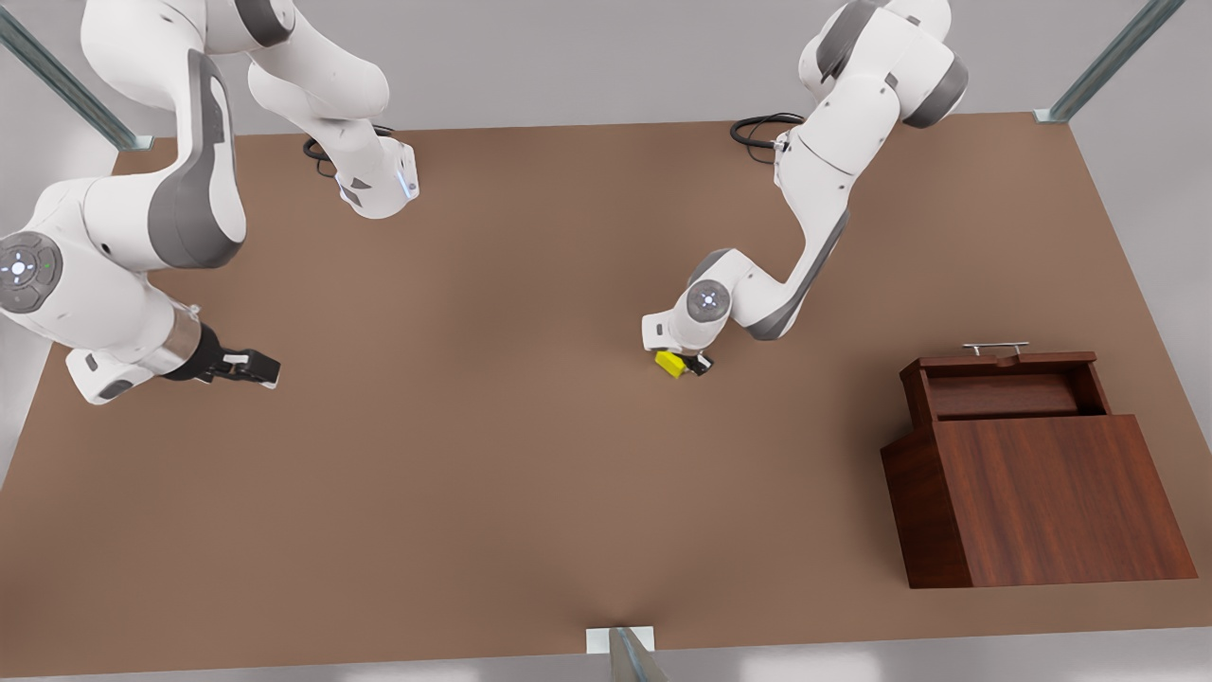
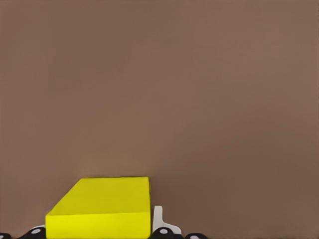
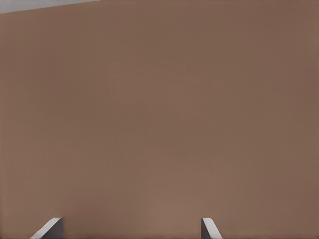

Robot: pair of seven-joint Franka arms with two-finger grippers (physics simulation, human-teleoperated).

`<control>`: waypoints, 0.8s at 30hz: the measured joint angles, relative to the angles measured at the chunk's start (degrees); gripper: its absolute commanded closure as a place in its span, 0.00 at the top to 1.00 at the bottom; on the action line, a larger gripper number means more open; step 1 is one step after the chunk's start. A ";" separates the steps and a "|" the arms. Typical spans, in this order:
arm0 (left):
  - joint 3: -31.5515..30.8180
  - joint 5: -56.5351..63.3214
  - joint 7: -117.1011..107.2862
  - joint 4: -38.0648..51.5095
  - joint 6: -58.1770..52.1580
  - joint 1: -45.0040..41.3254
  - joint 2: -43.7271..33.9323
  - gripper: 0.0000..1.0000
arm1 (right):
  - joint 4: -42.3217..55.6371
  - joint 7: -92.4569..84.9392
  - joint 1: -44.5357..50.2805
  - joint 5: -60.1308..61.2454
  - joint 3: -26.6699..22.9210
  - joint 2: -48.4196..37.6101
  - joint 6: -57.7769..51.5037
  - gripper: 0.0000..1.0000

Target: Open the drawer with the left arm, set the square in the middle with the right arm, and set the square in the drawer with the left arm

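Two white Franka arms worked over one brown tabletop [image 1: 492, 455]. The left gripper [image 1: 689, 364], on the arm at the front view's right, was down at the middle of the table, its fingers [image 2: 160, 221] closed around the single yellow cube [image 1: 671, 364], which sat low between them against the table surface. In the left wrist view the cube [image 2: 102, 208] lay between the fingertips.

The right gripper [image 1: 248, 367], at the front view's left, waited above the table well apart from the cube, with its two fingers [image 3: 50, 229] spread apart on nothing.

One dark wooden cabinet [image 1: 1042, 497] stood at the front view's right. Its one drawer [image 1: 1004, 386] was pulled out, its tray bare, with a silver bar handle [image 1: 994, 348] on its front.
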 measured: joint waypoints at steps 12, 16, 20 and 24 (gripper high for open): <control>1.01 0.17 -0.09 0.18 -1.49 0.26 -2.29 0.70 | -0.11 0.01 -0.08 0.09 0.10 -0.35 -0.35 1.00; 2.54 -0.47 -0.41 0.75 -4.35 0.98 -5.47 0.71 | -0.19 0.01 -0.08 0.09 0.10 -0.35 -0.27 1.00; 8.11 -3.52 -9.42 5.91 -23.14 8.71 -18.13 0.71 | -0.37 0.01 -0.18 0.09 0.10 -0.35 -0.18 1.00; 12.36 -5.55 -11.57 12.96 -31.34 23.97 -23.91 0.71 | -0.37 0.01 -0.07 0.09 0.10 -0.35 -0.18 1.00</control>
